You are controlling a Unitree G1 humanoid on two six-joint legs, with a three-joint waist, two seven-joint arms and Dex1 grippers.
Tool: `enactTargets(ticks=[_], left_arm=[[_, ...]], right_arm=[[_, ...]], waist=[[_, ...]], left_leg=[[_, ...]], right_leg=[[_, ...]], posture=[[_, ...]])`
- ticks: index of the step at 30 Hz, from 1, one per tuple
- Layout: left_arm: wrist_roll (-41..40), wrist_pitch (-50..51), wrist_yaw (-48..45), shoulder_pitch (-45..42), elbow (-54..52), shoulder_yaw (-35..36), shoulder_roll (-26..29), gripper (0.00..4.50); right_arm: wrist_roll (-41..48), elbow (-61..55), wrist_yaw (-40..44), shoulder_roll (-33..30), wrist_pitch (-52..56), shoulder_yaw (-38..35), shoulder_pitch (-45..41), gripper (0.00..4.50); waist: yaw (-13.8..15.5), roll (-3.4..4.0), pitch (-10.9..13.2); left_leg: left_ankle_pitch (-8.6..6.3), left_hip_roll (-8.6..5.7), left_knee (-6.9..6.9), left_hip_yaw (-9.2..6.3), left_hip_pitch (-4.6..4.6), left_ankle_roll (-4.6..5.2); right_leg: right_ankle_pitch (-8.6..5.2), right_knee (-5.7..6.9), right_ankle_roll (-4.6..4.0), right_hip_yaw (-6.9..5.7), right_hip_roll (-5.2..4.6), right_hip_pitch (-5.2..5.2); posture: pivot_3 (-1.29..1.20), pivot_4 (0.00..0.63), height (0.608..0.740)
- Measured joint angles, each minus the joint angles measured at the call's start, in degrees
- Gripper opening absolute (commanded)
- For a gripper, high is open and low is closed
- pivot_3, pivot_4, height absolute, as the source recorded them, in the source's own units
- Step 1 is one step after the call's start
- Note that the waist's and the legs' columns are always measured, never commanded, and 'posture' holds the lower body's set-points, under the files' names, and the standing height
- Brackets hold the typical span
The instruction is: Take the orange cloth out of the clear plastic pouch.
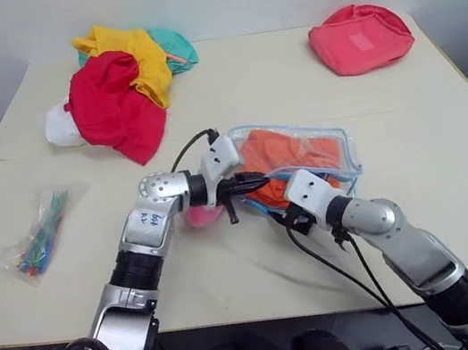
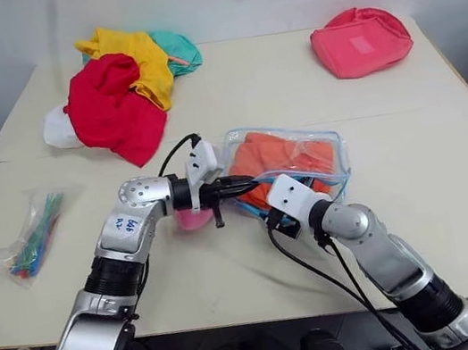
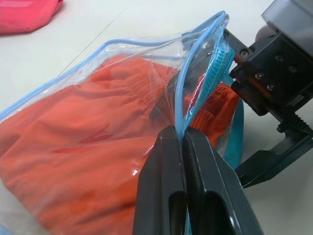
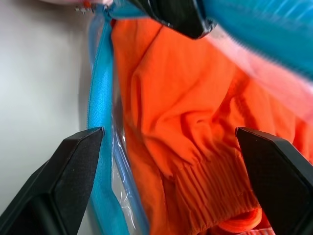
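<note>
The pale cream table (image 1: pixel 447 146) carries the flat clear plastic pouch with light-blue edging (image 1: pixel 344 143) near its middle, with the bright-orange soft cloth (image 1: pixel 289 152) still inside it. At the far left lies a heap of red cloth (image 1: pixel 113 106), yellow cloth (image 1: pixel 136 56), teal and white fabric; a pink-red fabric pouch (image 1: pixel 361 36) sits far right. A small clear bag of coloured sticks (image 1: pixel 38 238) lies near the left edge. The left gripper (image 3: pixel 183 142) is pinched tight on the pouch's blue zip edge. The right gripper (image 4: pixel 171 142), its 2 fingers spread wide, faces the pouch's open mouth and the orange cloth.
</note>
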Motion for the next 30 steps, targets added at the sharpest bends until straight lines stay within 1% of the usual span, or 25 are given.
enactTargets(ticks=[4, 6, 7, 9, 14, 18, 20, 30], left_arm=[[0.0, 0.2, 0.5, 0.2, -0.1, 0.0, -0.1, 0.06], [0.0, 0.2, 0.6, 0.4, -0.1, 0.0, -0.1, 0.06], [0.0, 0.2, 0.6, 0.5, -0.1, 0.0, -0.1, 0.02], [0.0, 0.3, 0.6, 0.6, -0.1, 0.0, -0.1, 0.0], [0.0, 0.3, 0.6, 0.7, -0.1, 0.0, -0.1, 0.0], [-0.1, 0.4, 0.7, 0.8, -0.1, 0.0, -0.1, 0.0], [-0.1, 0.4, 0.8, 0.8, -0.2, 0.0, -0.1, 0.0], [-0.5, 0.7, 0.9, 1.2, -0.6, 0.0, 0.0, 0.0]], right_arm=[[0.4, 1.3, -0.6, 3.0, 0.8, -1.3, 0.0, 4.5], [2.1, 1.8, -0.6, 5.2, 2.2, -3.3, 0.1, 4.5], [3.4, 1.8, -0.5, 6.7, 3.1, -4.7, 0.3, 4.32], [5.7, 1.8, -0.3, 7.9, 4.5, -6.3, 0.5, 3.9], [7.7, 1.9, 1.4, 7.4, 4.9, -8.2, 0.9, 2.33], [5.1, 3.1, 3.2, 2.4, 1.6, -6.3, 0.6, 1.04], [4.1, 3.2, 3.6, 1.5, 0.5, -5.4, 0.3, 1.04], [1.7, 3.8, 4.9, 1.4, -2.6, -3.4, 0.0, 1.04]], waist=[[-0.1, 0.0, 0.0], [-0.1, 0.0, 0.0], [-0.1, 0.0, 0.0], [-0.1, 0.0, 0.0], [0.0, 0.0, 0.0], [0.0, 0.0, 0.0], [0.0, 0.0, 0.0], [-0.1, 0.0, 0.0]], left_leg=[[0.0, 0.0, 0.01, 0.0, 0.02, 0.0], [0.01, 0.01, 0.01, 0.0, 0.02, -0.02], [0.01, 0.01, 0.01, -0.01, 0.02, -0.02], [0.01, -0.01, 0.01, 0.0, 0.02, -0.02], [0.01, -0.03, 0.01, -0.01, 0.02, -0.01], [0.01, -0.05, 0.01, 0.01, 0.02, 0.0], [0.01, -0.03, 0.01, 0.0, 0.02, 0.0], [0.01, -0.03, 0.01, 0.0, 0.02, 0.0]], right_leg=[[0.0, 0.03, 0.0, 0.0, 0.0, 0.0], [0.0, 0.04, 0.0, 0.0, 0.01, 0.0], [0.0, 0.05, 0.0, -0.01, 0.01, 0.0], [0.0, 0.09, 0.0, 0.0, 0.0, -0.02], [0.0, 0.09, 0.0, 0.0, -0.01, -0.01], [0.0, 0.08, 0.0, 0.02, -0.02, -0.02], [0.0, 0.08, 0.0, 0.02, 0.0, -0.02], [0.0, 0.08, 0.0, 0.01, -0.01, -0.03]], posture=[[0.0, 0.15, 0.74], [0.0, 0.15, 0.74], [0.0, 0.15, 0.74], [0.0, 0.15, 0.74], [0.0, 0.15, 0.74], [0.0, 0.15, 0.74], [0.0, 0.15, 0.74], [0.0, 0.15, 0.74]])
